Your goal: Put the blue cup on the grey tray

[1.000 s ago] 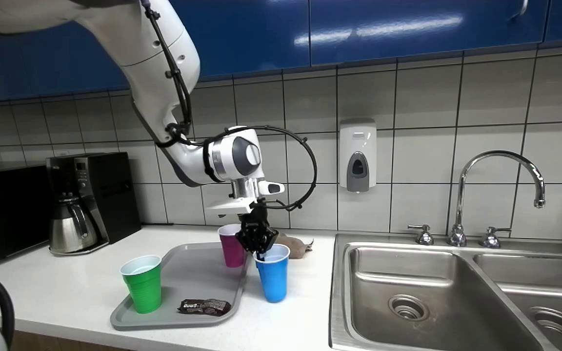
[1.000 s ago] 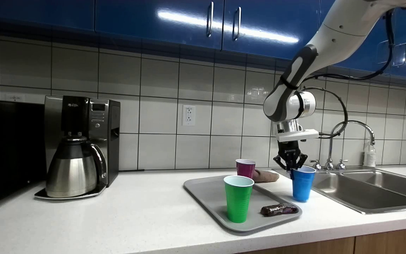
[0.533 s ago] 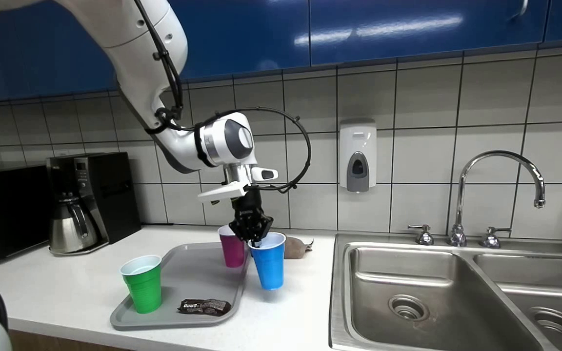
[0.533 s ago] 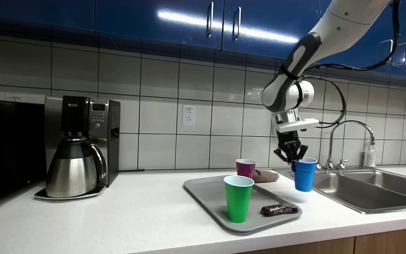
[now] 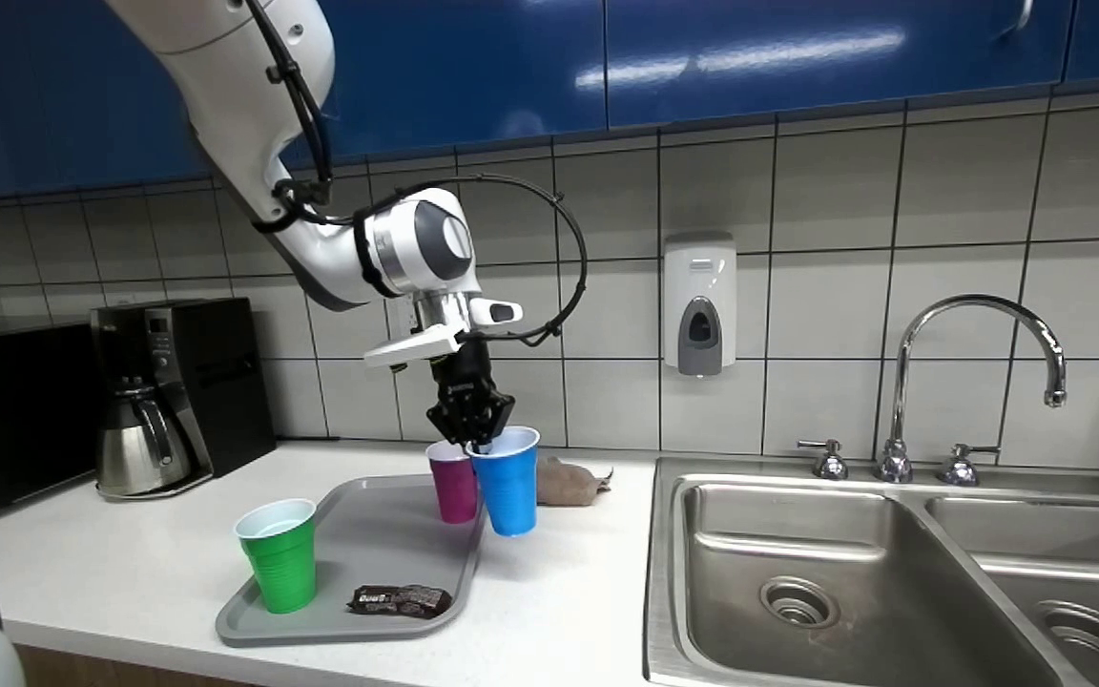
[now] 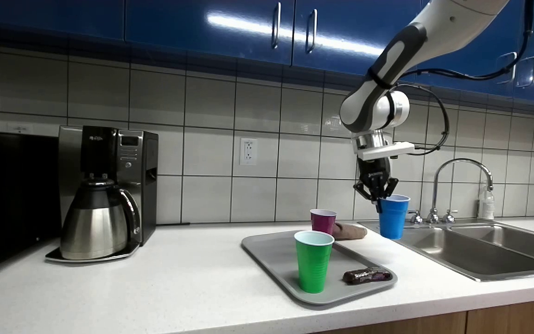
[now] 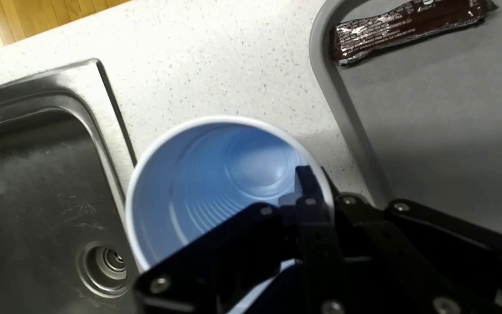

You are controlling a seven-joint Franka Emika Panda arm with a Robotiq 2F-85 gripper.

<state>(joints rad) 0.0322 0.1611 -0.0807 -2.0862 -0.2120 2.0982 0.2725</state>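
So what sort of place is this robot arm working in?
It looks like a kitchen, though I can't tell whether in a home or an office. The signs are a double steel sink, a coffee maker and blue wall cupboards.

Kitchen or kitchenette; whether in home or office, cannot tell. Right: steel double sink [image 5: 855, 568] with arched chrome tap [image 5: 901, 382]. Left: coffee maker [image 6: 130, 174] with steel carafe [image 6: 94, 227]. Between: pale speckled counter [image 6: 188, 273]. Far side: tiled wall [image 6: 206, 153] bearing soap dispenser [image 5: 699, 277], left of tap; blue cabinets [image 6: 211, 37] overhead.
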